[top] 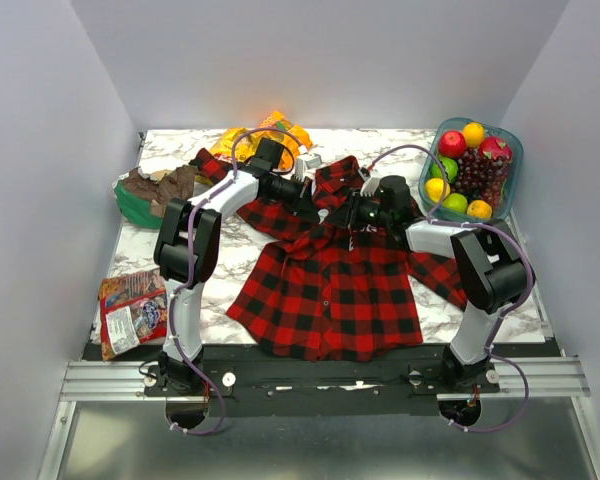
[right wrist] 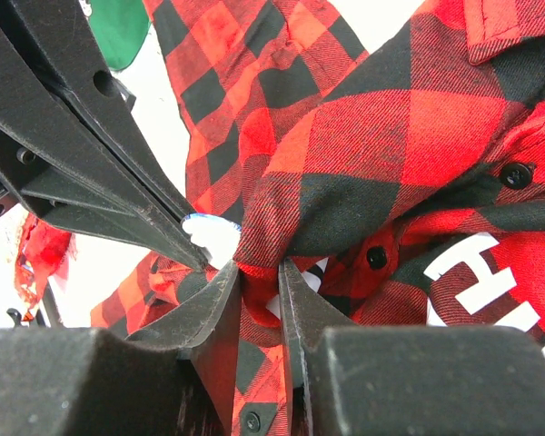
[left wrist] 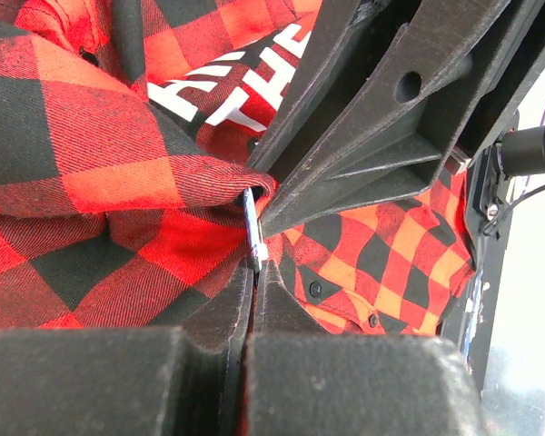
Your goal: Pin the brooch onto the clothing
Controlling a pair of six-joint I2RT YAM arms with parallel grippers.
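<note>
The red and black plaid shirt (top: 330,290) lies spread on the marble table, and both grippers meet at its collar area. My left gripper (top: 302,200) is shut on the brooch (left wrist: 252,229), a thin disc seen edge-on between its tips (left wrist: 256,268). In the right wrist view the brooch (right wrist: 211,234) shows as a pale round disc. My right gripper (top: 348,212) is shut on a raised fold of the shirt (right wrist: 259,268). The brooch's edge touches that fold. The shirt's white letters (left wrist: 254,86) show behind the fold.
A basket of fruit (top: 515,150) stands at the back right. An orange bag (top: 275,128) lies at the back, a green and brown bag (top: 150,195) at the left, and a red snack packet (top: 130,310) at the front left.
</note>
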